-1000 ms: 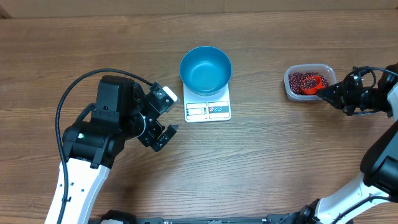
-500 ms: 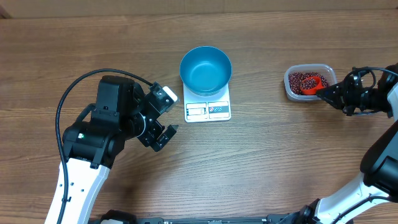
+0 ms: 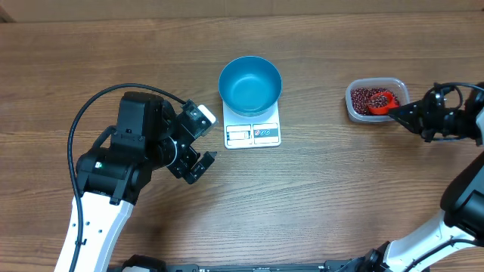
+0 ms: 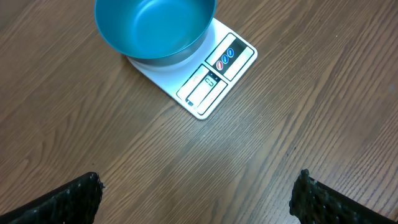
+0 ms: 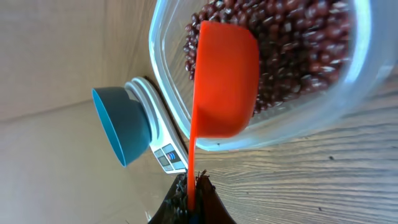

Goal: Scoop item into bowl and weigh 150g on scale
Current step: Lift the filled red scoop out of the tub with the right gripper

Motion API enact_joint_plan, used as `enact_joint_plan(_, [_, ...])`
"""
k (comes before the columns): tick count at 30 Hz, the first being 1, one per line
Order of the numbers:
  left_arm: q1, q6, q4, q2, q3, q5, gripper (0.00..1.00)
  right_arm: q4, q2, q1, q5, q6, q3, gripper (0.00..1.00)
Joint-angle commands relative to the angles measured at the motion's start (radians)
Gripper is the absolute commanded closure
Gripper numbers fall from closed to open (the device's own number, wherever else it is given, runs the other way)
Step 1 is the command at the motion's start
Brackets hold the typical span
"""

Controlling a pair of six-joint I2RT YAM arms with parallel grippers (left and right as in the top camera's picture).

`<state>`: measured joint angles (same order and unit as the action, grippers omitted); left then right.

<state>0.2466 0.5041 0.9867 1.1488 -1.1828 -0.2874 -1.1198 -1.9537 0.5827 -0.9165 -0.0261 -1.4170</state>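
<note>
The empty blue bowl stands on the white scale at the table's middle. Dark red-brown beans fill a clear tub at the right. My right gripper is shut on the thin handle of an orange scoop. In the right wrist view the scoop's cup sits over the beans inside the tub, its handle pinched in the gripper. The cup's inside is hidden. My left gripper is open left of the scale, with bare wood between its fingertips.
In the left wrist view the bowl and the scale lie ahead of the open gripper. The right wrist view shows the bowl and the scale beyond the tub. A black cable loops over the left arm.
The right gripper and scoop have shifted slightly to the right over the tub. The left arm, bowl and scale have not moved.
</note>
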Motion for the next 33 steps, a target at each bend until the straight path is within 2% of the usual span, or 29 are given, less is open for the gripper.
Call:
enact_joint_plan(1, [-0.005, -0.011, -0.003, 0.003, -0.024, 0.003, 0.0, -0.011, -0.001, 0.043, -0.053, -0.037, 0.004, 0.96])
enact_joint_plan(5, [-0.005, -0.011, -0.003, 0.003, -0.024, 0.003, 0.0, -0.039, -0.001, 0.073, -0.144, -0.113, 0.004, 0.96])
enact_joint_plan(12, [-0.005, -0.011, -0.003, 0.003, -0.024, 0.003, 0.0, -0.056, -0.001, 0.087, -0.153, -0.115, 0.004, 0.96])
enact_joint_plan(19, [-0.005, -0.011, -0.003, 0.003, -0.024, 0.003, 0.0, -0.102, -0.001, 0.087, -0.243, -0.212, 0.004, 0.96])
enact_joint_plan(25, [-0.005, -0.011, -0.003, 0.003, -0.024, 0.003, 0.0, -0.121, -0.001, 0.087, -0.27, -0.219, 0.004, 0.96])
enact_joint_plan(33, [-0.005, -0.011, -0.003, 0.003, -0.024, 0.003, 0.0, -0.162, -0.001, 0.085, -0.38, -0.298, 0.004, 0.96])
